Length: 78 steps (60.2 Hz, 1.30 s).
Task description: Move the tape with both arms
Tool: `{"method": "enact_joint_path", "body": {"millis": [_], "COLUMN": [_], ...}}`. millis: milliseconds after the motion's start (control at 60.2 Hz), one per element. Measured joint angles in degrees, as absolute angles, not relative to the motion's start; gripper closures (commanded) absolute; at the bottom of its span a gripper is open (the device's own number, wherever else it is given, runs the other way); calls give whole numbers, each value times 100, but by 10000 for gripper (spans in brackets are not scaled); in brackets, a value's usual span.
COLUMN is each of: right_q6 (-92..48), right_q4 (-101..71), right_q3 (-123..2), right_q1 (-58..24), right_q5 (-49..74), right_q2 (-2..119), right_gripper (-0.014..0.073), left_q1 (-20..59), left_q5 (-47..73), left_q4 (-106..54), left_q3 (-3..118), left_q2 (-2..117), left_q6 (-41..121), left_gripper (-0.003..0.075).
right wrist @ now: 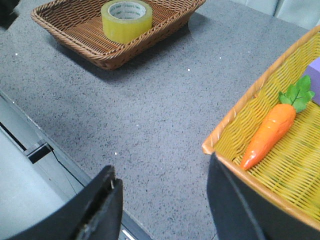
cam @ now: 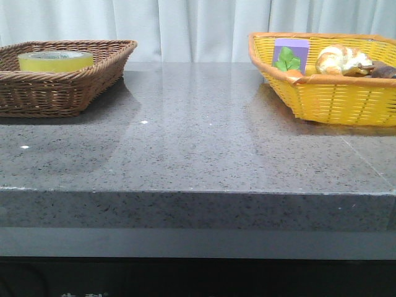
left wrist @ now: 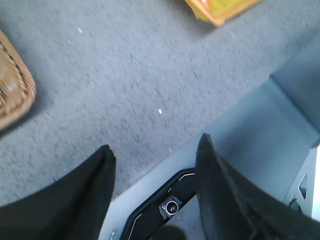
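The yellow tape (cam: 55, 60) lies flat in the brown wicker basket (cam: 68, 86) at the table's back left; it also shows in the right wrist view (right wrist: 126, 20), inside that basket (right wrist: 90, 37). Neither arm shows in the front view. My left gripper (left wrist: 156, 150) is open and empty over the table's front edge, far from the tape. My right gripper (right wrist: 162, 172) is open and empty above the table beside the yellow basket (right wrist: 260, 100), far from the tape.
The yellow wicker basket (cam: 334, 93) at the back right holds a toy carrot (right wrist: 270, 130), a purple box (cam: 291, 52) and bread (cam: 340, 60). The grey speckled tabletop (cam: 198, 142) lies between the baskets. A corner of the brown basket (left wrist: 15, 90) shows in the left wrist view.
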<state>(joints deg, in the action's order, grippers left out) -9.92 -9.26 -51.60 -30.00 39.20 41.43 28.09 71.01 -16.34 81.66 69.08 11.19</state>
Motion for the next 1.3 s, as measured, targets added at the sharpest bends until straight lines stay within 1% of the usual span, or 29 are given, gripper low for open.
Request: {"method": "enact_joint_path", "body": {"millis": [133, 332, 581, 731, 764, 814, 897, 997, 1080, 1130, 1163, 1296], "right_q6": [-954, -418, -248, -234, -234, -234, -234, -234, -234, -234, -234, -234], "right_q4": [-773, -472, -422, -422, -422, -422, -422, -422, -422, -422, -422, -422], "right_q3": [-5160, -5160, -5160, -5160, -5160, -5160, -5160, -5160, -5160, -5160, -5160, -5160], "right_q1": [-2986, -2740, -2554, -2554, -2554, -2554, -2554, -2554, -2554, -2554, -2554, -2554], "right_q5": [4136, 4339, 4500, 4487, 4476, 4463, 4451, 4451, 4451, 4451, 4451, 4451], "right_q2": [4143, 4143, 4143, 4143, 4143, 4143, 4143, 4143, 4143, 4143, 4143, 4143], "right_gripper": [181, 181, 181, 185, 204, 257, 389, 544, 629, 661, 663, 661], "left_q1": [2832, 2832, 2832, 2842, 2842, 2842, 2842, 2842, 2842, 2842, 2842, 2842], "left_q5": [6647, 5834, 5150, 4976, 4963, 4940, 4883, 4795, 4601, 4522, 4502, 4453], "left_q4": [-1429, -898, -531, -531, -531, -531, -531, -531, -531, -531, -531, -531], "left_q3": [7363, 6341, 5584, 5398, 5384, 5384, 5384, 5384, 5384, 5384, 5384, 5384], "left_q2": [6244, 5232, 4177, 3893, 3881, 3883, 3883, 3883, 3883, 3883, 3883, 3883], "left_q6": [1119, 978, 534, 499, 499, 491, 491, 491, 491, 491, 491, 491], "left_gripper": [352, 352, 352, 353, 356, 379, 467, 600, 683, 725, 740, 741]}}
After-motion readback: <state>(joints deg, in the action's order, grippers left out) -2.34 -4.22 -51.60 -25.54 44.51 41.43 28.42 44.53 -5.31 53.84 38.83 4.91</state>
